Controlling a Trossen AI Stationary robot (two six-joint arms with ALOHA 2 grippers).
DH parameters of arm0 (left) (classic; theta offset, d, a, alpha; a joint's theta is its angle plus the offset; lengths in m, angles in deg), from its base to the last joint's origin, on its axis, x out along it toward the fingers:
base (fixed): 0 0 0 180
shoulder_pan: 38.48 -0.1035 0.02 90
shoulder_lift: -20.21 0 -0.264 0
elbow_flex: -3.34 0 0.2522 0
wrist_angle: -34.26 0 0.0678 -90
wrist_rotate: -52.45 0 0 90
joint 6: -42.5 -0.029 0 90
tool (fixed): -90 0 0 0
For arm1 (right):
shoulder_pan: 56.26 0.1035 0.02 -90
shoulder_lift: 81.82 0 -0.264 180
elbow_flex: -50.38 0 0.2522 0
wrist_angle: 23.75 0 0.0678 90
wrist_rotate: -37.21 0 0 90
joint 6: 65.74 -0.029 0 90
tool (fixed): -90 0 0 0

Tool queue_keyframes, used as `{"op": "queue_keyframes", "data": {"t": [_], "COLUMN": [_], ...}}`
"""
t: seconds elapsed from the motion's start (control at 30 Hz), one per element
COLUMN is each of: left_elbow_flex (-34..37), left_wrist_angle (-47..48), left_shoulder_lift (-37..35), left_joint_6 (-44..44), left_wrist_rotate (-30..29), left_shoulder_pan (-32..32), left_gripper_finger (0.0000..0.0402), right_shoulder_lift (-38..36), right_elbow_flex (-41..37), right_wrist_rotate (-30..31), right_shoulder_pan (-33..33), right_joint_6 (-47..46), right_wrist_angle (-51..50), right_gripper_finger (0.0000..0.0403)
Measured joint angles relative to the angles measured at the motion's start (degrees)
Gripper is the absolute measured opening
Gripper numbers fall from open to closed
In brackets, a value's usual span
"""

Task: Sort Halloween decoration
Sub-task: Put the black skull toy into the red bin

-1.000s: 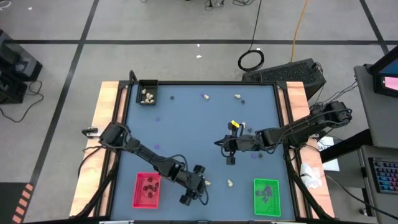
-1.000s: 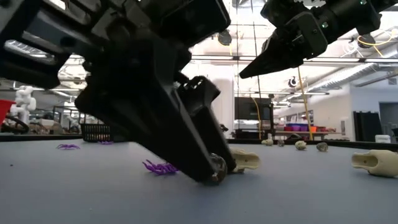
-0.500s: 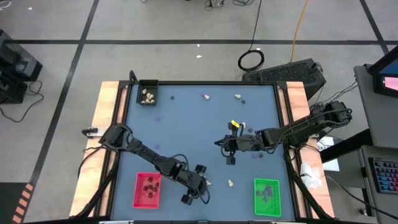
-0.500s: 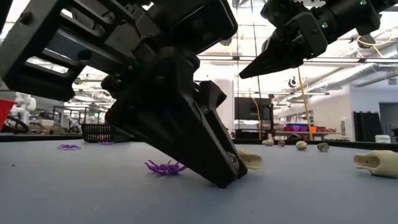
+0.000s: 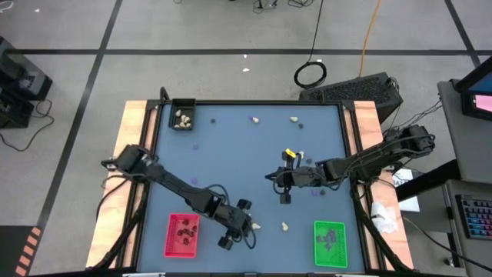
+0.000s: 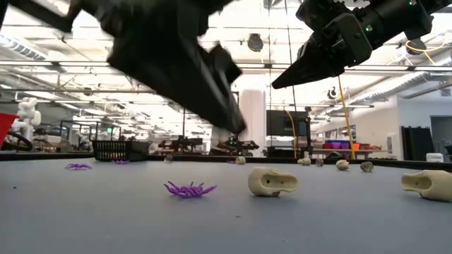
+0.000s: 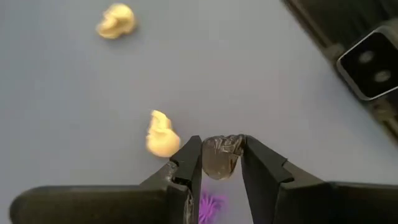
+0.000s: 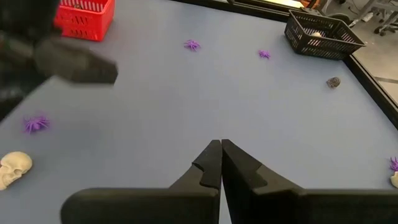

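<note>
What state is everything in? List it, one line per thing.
left gripper, shut on black lump, off the table
right gripper, shut, empty, above the table
red tray, holds dark lumps
green tray, holds small bits
black tray, holds cream lumps
cream skull, loose on the table
purple spider, loose on the table

Black lump [image 7: 221,155] — seemingly skull-shaped — airborne.

Overhead looks straight down; low camera skims the table [image 5: 231,154]; wrist cameras look closely.

Grey tiled floor [image 5: 192,31], black cable coil [image 5: 310,75], bright ceiling lights [image 6: 42,42]
</note>
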Motion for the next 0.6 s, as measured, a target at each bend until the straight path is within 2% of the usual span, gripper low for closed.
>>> {"op": "queue_keyframes", "data": {"t": [0.17, 0.3, 0.47, 0.6], "left_elbow_flex": [0.0, 0.0, -0.1, -0.1], "left_wrist_angle": [8.0, 19.1, 34.6, 44.0], "left_shoulder_lift": [-6.4, -12.1, -18.5, -20.8], "left_joint_6": [0.2, 4.5, 16.9, 29.0], "left_wrist_rotate": [0.3, 0.6, 1.1, 1.5], "left_shoulder_pan": [0.3, 2.5, 7.8, 13.3], "left_gripper_finger": [0.0086, 0.0086, 0.0086, 0.0086], "right_shoulder_lift": [0.0, 0.0, 0.0, 0.0], "right_elbow_flex": [0.0, 0.0, 0.0, 0.0], "right_wrist_rotate": [0.0, -0.1, -0.1, -0.1], "right_shoulder_pan": [0.0, 0.0, 0.0, 0.0], "right_joint_6": [0.0, 0.0, 0.0, 0.0], "right_wrist_angle": [0.0, -0.1, -0.1, -0.1], "right_gripper_finger": [0.0, 0.0, 0.0, 0.0]}}
